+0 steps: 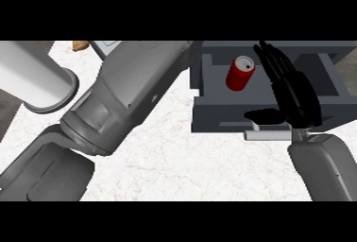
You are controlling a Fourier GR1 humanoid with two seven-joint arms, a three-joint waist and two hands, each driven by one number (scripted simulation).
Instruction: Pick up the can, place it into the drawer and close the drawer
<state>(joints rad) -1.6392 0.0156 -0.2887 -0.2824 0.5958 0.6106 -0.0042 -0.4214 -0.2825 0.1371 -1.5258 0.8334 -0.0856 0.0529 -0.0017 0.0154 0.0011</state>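
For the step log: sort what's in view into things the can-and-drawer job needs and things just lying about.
Job:
red can, inside the open drawer
drawer
right hand, fingers straight, over the drawer

Lying about:
white cylinder at left
brown thing at the top edge, too cut off to name

The left forearm (118, 99) is being cut off at twelve o'clock; the right hand (293, 90) is covering the drawer's (216, 113) three-o'clock part.

You are looking at a white marbled counter (181, 160). An open grey drawer (223, 113) sits on it at the upper right. A white cylinder (31, 78) lies at the left edge, and a small tan thing (80, 45) shows at the top.
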